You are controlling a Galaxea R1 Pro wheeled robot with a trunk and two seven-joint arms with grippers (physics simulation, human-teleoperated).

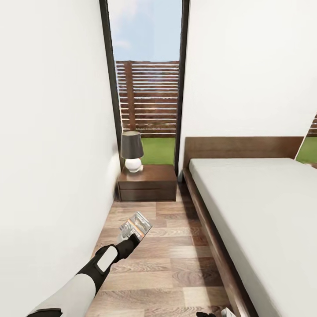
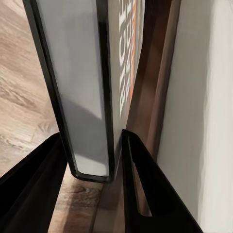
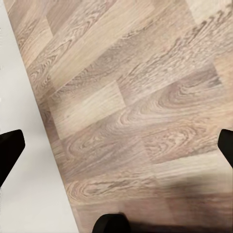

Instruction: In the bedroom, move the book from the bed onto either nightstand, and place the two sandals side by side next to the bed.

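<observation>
Brown wood planks [image 1: 167,264] run between a white wall [image 1: 53,132] and the bed [image 1: 264,211], whose light-grey mattress sits in a dark frame with a low headboard [image 1: 242,147]. At the far end of this gap stands the nightstand [image 1: 147,181], a low dark cabinet with two drawers, set just beside the head of the bed and in front of a tall dark-framed window [image 1: 147,79] that looks onto grass and a slatted fence. A lamp [image 1: 132,152] with a dark shade and a round white base stands on the nightstand's top, toward the wall side.

The left arm reaches forward over the floor, and the left gripper [image 1: 127,240] is closed on the book [image 1: 135,226], which is held in the air, tilted, well short of the nightstand. From the left wrist camera, the book [image 2: 92,97] stands edge-on between the two black fingers [image 2: 145,184], its pale page block and dark cover with orange and white lettering both visible (the jaws pinch it near one corner).

The right wrist camera looks down on the plank floor [image 3: 136,107] beside a pale strip. The right gripper [image 3: 116,141] has its dark fingertips [image 3: 9,145] spread wide, with nothing between them.
</observation>
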